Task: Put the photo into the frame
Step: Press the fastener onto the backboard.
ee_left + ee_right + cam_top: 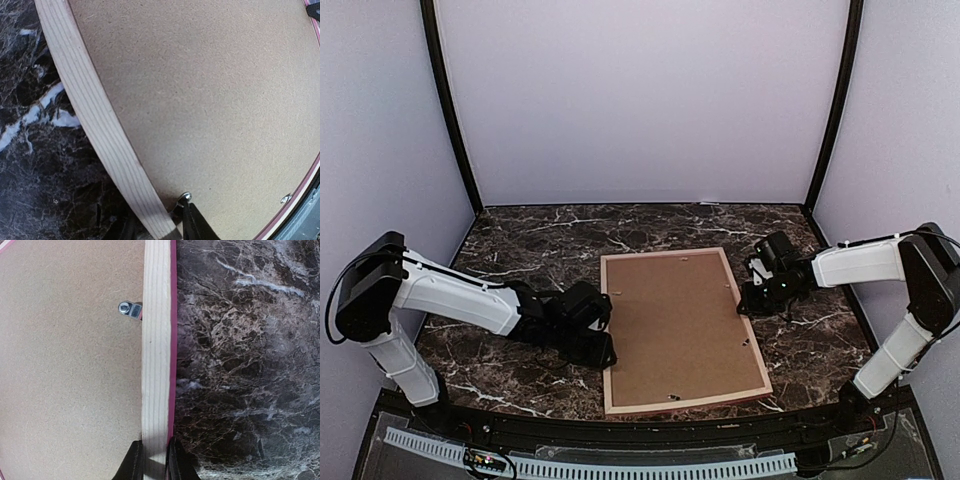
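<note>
Frame (pixel 156 365) lies face-down on the table (pixel 520 250), backing panel (pixel 680 320) in it, long axis running away from the bases, between right end effector (pixel 155 462), clamped on its nearest long rail, and left end effector (pixel 160 229), straddling the opposite rail, grip unclear; photo not visible.

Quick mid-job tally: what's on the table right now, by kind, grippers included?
frame: 1
backing panel: 1
grippers: 2, left gripper and right gripper
photo: 0 in view
metal clips: some on the panel's edges, too small to count surely, left out
Total: 4
</note>
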Robot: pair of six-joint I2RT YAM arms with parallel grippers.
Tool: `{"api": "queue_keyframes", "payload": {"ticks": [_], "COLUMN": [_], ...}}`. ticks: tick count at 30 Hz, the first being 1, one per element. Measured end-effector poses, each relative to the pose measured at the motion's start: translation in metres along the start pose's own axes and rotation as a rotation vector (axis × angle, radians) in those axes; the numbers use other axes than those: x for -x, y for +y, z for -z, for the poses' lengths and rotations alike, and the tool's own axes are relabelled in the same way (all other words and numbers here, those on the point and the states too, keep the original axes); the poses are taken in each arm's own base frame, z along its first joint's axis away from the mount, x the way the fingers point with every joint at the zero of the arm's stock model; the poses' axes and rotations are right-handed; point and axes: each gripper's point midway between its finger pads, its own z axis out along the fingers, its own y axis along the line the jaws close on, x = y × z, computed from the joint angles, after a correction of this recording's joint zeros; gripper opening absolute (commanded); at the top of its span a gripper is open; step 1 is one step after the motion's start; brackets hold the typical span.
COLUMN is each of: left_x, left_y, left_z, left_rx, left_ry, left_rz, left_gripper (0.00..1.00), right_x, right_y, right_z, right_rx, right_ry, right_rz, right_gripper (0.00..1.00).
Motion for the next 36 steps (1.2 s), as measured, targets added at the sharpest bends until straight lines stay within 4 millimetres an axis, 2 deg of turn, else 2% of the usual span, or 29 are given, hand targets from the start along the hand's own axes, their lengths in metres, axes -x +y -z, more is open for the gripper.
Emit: {"api": "queue_keyframes", "payload": {"ticks": [6,13,18,20,26,36], "left_x": [0.001,0.005,0.018,0.032,0.094,0.181], "left_y": [-0.005,-0.009,0.007,0.014,0.022,0.056], "left_z": [0.001,0.004,0.008,0.013,0.024,0.010], "left_rx": [-0.025,-0.058,-0.030,-0.008,0.030,0.091], "left_ry": [0.007,0.018,0.015,-0.002,-0.102,-0.167], "left_rz": [-0.019,-0.042,-0.038,-0.035,-0.046,-0.042], "left_gripper": [0.55,0.63,0.66,0.66,0.68,0.68], "right_x": [0.000,0.000,0.000,0.000,0.000,0.000], "right_y": [0.000,0.000,0.000,0.000,0.001,0.002], "right_z": [0.000,0.000,0.000,0.000,0.000,0.000], "right_rx": [0.001,0.001,0.005,0.007,0.014,0.018], "right_ry": [0.000,-0.001,-0.008,-0.012,-0.014,-0.013], "right_rz": [0.000,-0.001,-0.002,-0.002,-0.004,-0.003], "right_gripper": [0.15,0.15,0.15,0.15,0.15,0.15]}}
